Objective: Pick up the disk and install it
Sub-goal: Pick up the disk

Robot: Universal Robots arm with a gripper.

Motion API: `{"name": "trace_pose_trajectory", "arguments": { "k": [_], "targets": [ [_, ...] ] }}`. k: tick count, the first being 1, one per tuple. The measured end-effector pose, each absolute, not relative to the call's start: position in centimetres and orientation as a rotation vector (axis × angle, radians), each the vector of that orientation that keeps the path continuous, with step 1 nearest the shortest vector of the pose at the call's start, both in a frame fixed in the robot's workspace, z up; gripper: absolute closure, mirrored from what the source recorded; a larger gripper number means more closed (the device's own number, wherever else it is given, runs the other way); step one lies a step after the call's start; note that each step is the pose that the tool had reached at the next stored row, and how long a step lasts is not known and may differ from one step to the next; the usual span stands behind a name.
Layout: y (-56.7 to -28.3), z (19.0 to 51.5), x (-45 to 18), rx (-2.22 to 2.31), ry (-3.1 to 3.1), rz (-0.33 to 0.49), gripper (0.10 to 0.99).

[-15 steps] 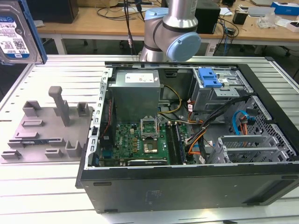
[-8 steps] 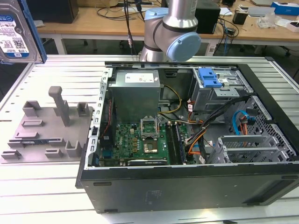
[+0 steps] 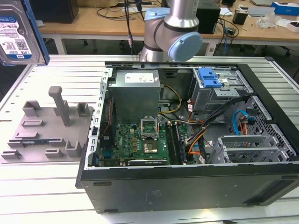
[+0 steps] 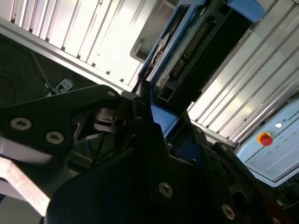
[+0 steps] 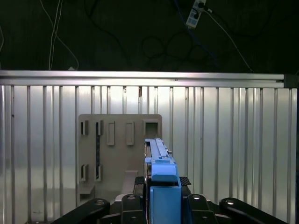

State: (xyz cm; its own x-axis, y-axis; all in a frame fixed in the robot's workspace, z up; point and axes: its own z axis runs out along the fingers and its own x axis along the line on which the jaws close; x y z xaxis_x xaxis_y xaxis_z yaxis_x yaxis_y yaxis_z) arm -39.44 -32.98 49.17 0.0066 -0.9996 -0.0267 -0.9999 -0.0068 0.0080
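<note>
The disk [image 3: 17, 35] is a silver hard drive with a white-and-blue label in a blue carrier. It hangs high at the exterior view's far left, above the grey fixture plate [image 3: 46, 128]. Both wrist views show it edge-on: the disk [image 5: 158, 156] rises from between the black fingers [image 5: 140, 180], over the fixture plate [image 5: 117, 144]. My gripper [image 5: 162, 181] is shut on the disk's lower end. In the second wrist view the disk [image 4: 196, 44] sticks out past the gripper [image 4: 156, 116], its connector edge showing.
An open computer case [image 3: 93, 182] lies on the slatted aluminium table [image 3: 42, 196]. Inside are a grey power-supply box [image 3: 135, 91], a motherboard [image 3: 140, 140], a drive bay with a blue latch [image 3: 209, 78], and cables [image 3: 205, 135]. The arm's base [image 3: 170, 28] stands behind the case.
</note>
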Motion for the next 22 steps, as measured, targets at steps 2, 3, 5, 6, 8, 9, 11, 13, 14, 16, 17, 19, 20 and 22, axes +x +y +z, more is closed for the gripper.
{"name": "trace_pose_trajectory", "arguments": {
  "k": [2, 3, 5, 6, 8, 9, 11, 13, 14, 16, 17, 19, 20, 22],
  "targets": [
    [-33.5, 49.3, -38.7, -2.22, 2.205, 0.04, 0.718],
    [-33.8, 49.4, -38.2, -2.22, 2.205, 0.04, 0.718],
    [-34.6, 49.6, -37.3, -2.221, 2.206, 0.043, 0.718],
    [-34.8, 49.6, -36.9, -2.222, 2.207, 0.043, 0.718],
    [-35.4, 49.7, -36.2, -2.222, 2.208, 0.045, 0.718],
    [-35.6, 49.7, -35.9, -2.223, 2.208, 0.046, 0.718],
    [-36.6, 49.8, -34.6, -2.223, 2.208, 0.047, 0.718],
    [-37.2, 49.8, -33.8, -2.223, 2.209, 0.047, 0.718],
    [-37.6, 49.8, -33.2, -2.223, 2.208, 0.047, 0.718],
    [-38.1, 49.8, -32.3, -2.223, 2.209, 0.047, 0.718],
    [-38.4, 49.8, -31.9, -2.223, 2.208, 0.047, 0.718],
    [-39.3, 49.8, -30.4, -2.223, 2.208, 0.047, 0.718],
    [-39.5, 49.8, -30.0, -2.223, 2.208, 0.047, 0.718],
    [-40.1, 49.8, -28.9, -2.223, 2.209, 0.047, 0.718]
  ]
}}
